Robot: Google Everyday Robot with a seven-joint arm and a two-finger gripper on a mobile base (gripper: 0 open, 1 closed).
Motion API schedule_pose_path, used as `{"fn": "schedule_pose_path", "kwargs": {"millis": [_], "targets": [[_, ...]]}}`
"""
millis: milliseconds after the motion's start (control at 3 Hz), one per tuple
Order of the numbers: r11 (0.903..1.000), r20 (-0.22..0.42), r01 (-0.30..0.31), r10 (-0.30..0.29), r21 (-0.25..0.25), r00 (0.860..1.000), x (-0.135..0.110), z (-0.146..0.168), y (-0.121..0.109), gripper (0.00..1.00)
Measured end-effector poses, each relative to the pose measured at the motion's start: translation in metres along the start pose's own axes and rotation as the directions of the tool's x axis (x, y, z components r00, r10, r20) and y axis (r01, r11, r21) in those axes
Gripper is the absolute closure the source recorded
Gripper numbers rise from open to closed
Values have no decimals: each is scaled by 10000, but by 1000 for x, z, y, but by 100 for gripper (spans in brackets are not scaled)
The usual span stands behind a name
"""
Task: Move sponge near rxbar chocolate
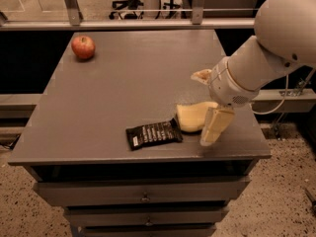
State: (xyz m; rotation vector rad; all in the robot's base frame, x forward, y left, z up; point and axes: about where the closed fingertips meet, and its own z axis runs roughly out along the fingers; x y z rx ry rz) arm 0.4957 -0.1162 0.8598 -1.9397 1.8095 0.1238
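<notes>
The pale yellow sponge (191,117) lies on the grey table (123,83) near its front right. Its left edge is right next to the right end of the black rxbar chocolate (153,134). My gripper (208,101) hangs over the sponge's right side with its fingers spread wide. One finger (215,126) is in front of the sponge and the other (201,75) is behind it. The gripper is open and the sponge rests between the fingers, not clamped.
A red apple (83,47) sits at the table's far left corner. The table's front edge runs just in front of the bar and the gripper, with drawers (143,196) below. A rail (148,23) runs behind the table.
</notes>
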Motion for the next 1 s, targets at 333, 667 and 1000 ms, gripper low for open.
{"fn": "schedule_pose_path", "kwargs": {"millis": [333,667,1000], "targets": [[9998,214,-175,175,-5,9996,1,-5,-1,0],[9872,1294,-1558,1504,329,9801,46,-41,-17,0],[9615,2251,-2601,2350,886,9456,85,-88,-26,0]]}}
